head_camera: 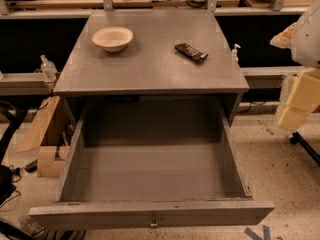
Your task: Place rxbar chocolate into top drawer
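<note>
The rxbar chocolate (190, 52), a dark flat bar with pale lettering, lies on the grey cabinet top (150, 69), right of centre toward the back. The top drawer (150, 213) is pulled fully open toward me. Its inside is bare and a small metal knob (153, 220) sits at the centre of the front panel. My gripper (296, 101) shows as pale yellow parts under the white arm at the right edge of the view. It is beside the cabinet's right side, apart from the bar and the drawer, and nothing shows in it.
A cream bowl (113, 38) stands on the cabinet top at the back left. Cardboard boxes (45, 134) sit on the floor to the left. A small pump bottle (235, 51) stands behind the right corner. Workbenches with cables run along the back.
</note>
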You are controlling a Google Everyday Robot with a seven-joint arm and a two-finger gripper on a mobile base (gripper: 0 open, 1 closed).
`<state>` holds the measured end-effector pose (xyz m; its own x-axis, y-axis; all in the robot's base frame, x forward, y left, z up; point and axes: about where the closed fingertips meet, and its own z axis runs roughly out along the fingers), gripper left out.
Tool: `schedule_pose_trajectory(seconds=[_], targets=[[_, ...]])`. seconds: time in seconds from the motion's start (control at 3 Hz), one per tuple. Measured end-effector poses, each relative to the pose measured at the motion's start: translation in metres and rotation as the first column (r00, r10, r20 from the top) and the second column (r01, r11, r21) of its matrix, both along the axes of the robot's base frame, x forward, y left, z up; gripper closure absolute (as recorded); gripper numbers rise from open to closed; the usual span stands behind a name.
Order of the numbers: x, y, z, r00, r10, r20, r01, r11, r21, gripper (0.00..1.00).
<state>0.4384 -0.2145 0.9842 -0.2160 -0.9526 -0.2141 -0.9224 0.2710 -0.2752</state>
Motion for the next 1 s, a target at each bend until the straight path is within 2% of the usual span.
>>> schedule_pose_trajectory(seconds=[0.33, 0.67, 1.0], targets=[[0.005, -0.001, 0.000, 1.0000, -0.004, 0.008, 0.004, 1.000, 0.010, 0.00], [0.034, -0.007, -0.001, 0.9982, -0.031, 0.050, 0.027, 0.997, 0.074, 0.00], [0.076, -0.031, 0.002, 0.9850, -0.112, 0.132, 0.082, 0.973, 0.215, 0.00]])
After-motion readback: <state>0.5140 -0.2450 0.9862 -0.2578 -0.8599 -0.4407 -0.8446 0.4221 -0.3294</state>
